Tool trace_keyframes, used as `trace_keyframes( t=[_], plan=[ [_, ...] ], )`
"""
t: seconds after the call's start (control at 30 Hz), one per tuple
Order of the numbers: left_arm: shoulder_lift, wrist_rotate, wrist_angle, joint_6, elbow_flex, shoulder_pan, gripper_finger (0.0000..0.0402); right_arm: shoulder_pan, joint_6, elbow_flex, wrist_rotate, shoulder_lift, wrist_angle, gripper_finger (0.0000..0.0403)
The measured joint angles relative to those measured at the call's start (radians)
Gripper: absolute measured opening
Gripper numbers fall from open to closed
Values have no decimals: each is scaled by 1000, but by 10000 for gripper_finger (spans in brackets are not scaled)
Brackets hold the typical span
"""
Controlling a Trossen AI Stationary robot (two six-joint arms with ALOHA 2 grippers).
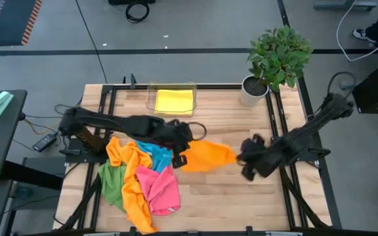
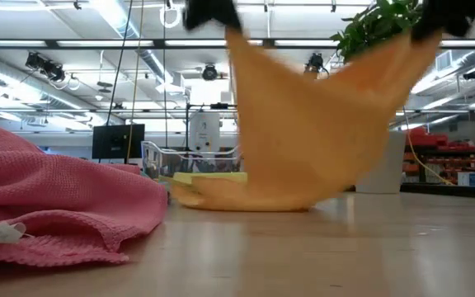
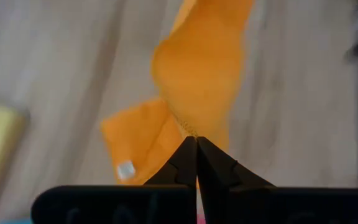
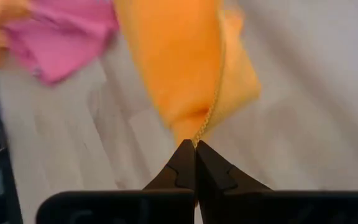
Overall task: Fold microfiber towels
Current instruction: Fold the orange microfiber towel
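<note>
A: Nearest the desk (image 1: 241,196) front, the pile of cloths (image 1: 140,180) is waiting. Beyond it?

B: Both claws are pinching the orange towel (image 1: 205,157) shut, left claw (image 3: 196,146) and right claw (image 4: 196,146) at opposite corners, lifting it mid-desk. Next, I reckon, spreading it flat.

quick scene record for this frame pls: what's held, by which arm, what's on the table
held item: orange towel, lifted and stretched between both arms, its lower part sagging to the table
left gripper: fingers shut on one edge of the orange towel
right gripper: fingers shut on the opposite edge
pile: orange, blue, green and pink towels heaped at the table's front left
tray: clear plastic tray at the back, yellow towel inside
other: potted plant at the back right
surface: wooden table
</note>
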State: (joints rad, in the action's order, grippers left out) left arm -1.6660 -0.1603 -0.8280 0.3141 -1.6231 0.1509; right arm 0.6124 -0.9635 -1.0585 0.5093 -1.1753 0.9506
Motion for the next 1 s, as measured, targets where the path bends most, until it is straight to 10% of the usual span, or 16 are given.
trace_keyframes(
  t=[0.33, 0.57, 0.8, 1.0],
  plan=[
    [54, -96, -45, -211, -352, -99, 6, -169, 752, -454, 290, 90, 317, 1],
    [51, -87, -104, -255, -426, -247, 5, -412, 1133, -637, 219, 94, 367, 0],
    [50, 51, -140, -168, -361, -281, 5, -535, 1010, -615, -108, 91, 477, 0],
    [49, 91, -118, -32, -124, -50, 5, -305, 700, -347, -253, 93, 413, 0]
  ],
)
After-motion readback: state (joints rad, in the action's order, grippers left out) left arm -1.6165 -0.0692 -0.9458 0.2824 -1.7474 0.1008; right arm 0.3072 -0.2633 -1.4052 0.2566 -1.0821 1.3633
